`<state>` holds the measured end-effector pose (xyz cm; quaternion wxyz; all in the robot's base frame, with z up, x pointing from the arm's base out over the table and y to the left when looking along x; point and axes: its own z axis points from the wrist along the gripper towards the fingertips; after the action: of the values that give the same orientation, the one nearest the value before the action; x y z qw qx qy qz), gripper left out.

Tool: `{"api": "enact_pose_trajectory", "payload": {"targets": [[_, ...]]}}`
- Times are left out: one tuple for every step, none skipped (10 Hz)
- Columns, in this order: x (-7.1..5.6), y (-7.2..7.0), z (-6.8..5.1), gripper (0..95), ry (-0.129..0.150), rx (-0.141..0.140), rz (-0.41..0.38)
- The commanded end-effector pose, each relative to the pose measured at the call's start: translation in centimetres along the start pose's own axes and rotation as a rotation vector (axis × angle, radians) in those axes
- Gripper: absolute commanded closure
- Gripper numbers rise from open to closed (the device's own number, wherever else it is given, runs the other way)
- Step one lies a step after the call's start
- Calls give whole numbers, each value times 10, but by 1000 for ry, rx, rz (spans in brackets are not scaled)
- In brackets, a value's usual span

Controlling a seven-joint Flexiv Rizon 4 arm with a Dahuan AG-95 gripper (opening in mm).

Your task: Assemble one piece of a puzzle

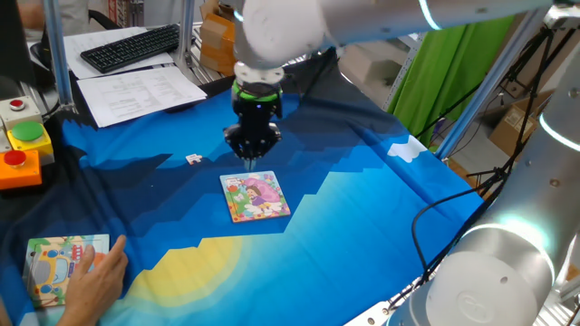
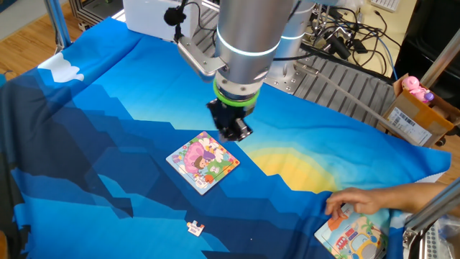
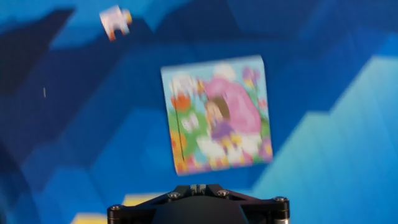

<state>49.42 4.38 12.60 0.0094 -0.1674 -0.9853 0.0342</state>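
The puzzle (image 1: pixel 255 196) (image 2: pixel 203 162) (image 3: pixel 217 114) is a small square board with a pink-and-green cartoon, lying flat on the blue cloth. The piece (image 1: pixel 194 159) (image 2: pixel 195 228) (image 3: pixel 115 21), tiny and whitish, lies apart from it on the dark blue part of the cloth. My gripper (image 1: pixel 252 161) (image 2: pixel 235 134) (image 3: pixel 198 186) hangs above the puzzle's near edge, shut, its fingertips pressed together with nothing between them. The hand view is blurred.
A person's hand (image 1: pixel 95 276) (image 2: pixel 374 199) rests on a second pale cartoon board (image 1: pixel 56 263) (image 2: pixel 352 236) at the cloth's corner. Coloured push buttons (image 1: pixel 23 149), papers (image 1: pixel 136 92) and a keyboard (image 1: pixel 131 47) lie beyond the cloth.
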Motion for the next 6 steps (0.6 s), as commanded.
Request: {"api": "enact_pose_trajectory", "payload": {"targets": [[-30,-2,17,950,29,-17,4],[-32,-1,21,950,28,-10,18],[-35,3,36,950,17,-3,31],[-36,4,41,950,47,-19,23],[-37,4,43,950,154,-61,14],[-38,4,43,950,161,-76,20]]}}
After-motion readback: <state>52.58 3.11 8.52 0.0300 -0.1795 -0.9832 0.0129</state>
